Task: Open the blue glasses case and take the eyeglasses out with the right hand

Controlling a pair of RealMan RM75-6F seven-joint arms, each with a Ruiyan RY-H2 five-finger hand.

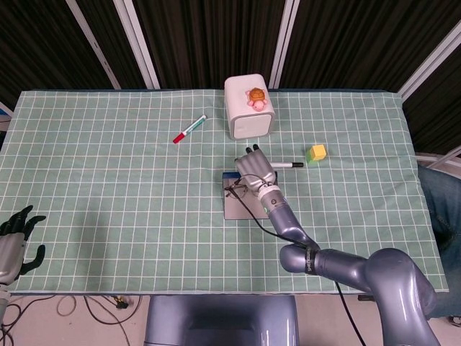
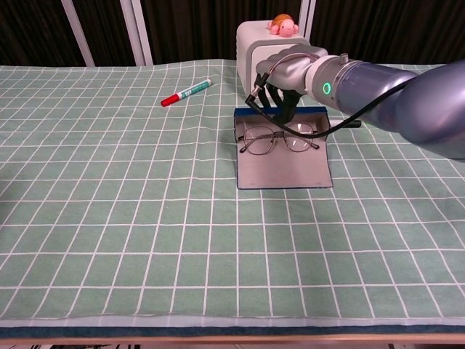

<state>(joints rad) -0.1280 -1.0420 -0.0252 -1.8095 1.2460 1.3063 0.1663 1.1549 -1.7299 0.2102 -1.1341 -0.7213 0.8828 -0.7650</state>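
My right robot hand [image 2: 280,91] hangs over the far edge of the open blue glasses case [image 2: 284,166], its dark fingers [image 2: 263,97] curled down and pinching that edge, while the eyeglasses [image 2: 278,140] lie loose on the case's grey lining. The case is tilted, its far edge raised off the green checked counter [image 2: 116,218], just in front of the white box [image 2: 259,45] bearing a toy turtle [image 2: 282,25]. My left robot hand [image 1: 14,241] rests open at the counter's near left corner, holding nothing. A red-capped marker [image 2: 186,92] lies well apart.
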